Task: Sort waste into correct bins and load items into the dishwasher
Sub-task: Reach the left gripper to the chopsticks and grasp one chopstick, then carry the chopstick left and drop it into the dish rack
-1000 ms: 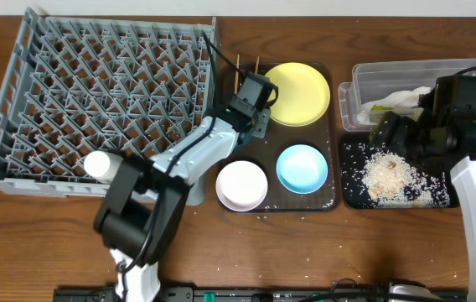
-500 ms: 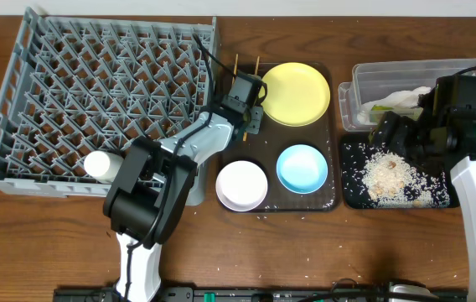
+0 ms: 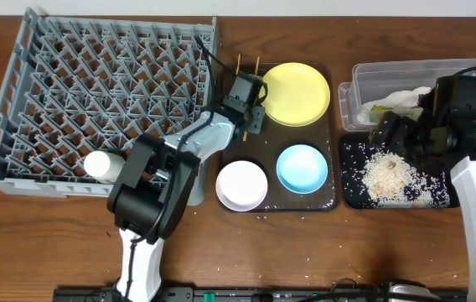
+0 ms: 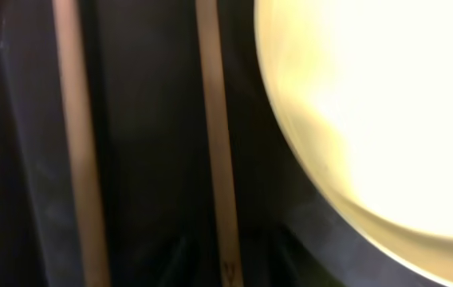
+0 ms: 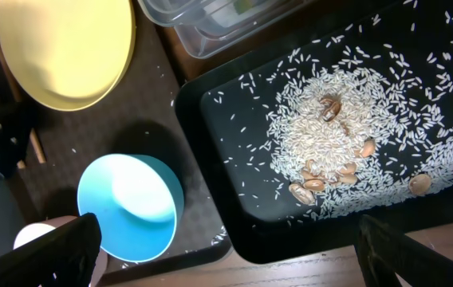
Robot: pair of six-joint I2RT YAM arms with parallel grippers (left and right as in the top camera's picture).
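Operator: Left arm status?

Inspector: Your left gripper (image 3: 248, 106) is down over the chopsticks (image 4: 214, 143) at the far end of the brown tray (image 3: 273, 138). They lie side by side directly under it, apart from one another. The plate (image 3: 298, 92) is just beside it, away from the rack (image 3: 95, 92). Its fingers are only slightly parted.

Operator: And the right?

Inspector: Your right gripper (image 5: 226, 231) hangs with fingers (image 5: 55, 253) spread wide, holding nothing. Below it: the black tray (image 5: 234, 135), carrying rice (image 5: 330, 131). The tub (image 3: 364, 77) lies just beyond it, with napkin (image 3: 404, 99) and wrapper (image 3: 379, 107) inside. The blue bowl (image 5: 131, 207) is near it on the brown tray; the white bowl (image 3: 241, 184) next to that. Stray rice also dots the brown tray around the bowls. The cup (image 3: 100, 164) lies at the rack's near edge, well apart from both grippers.
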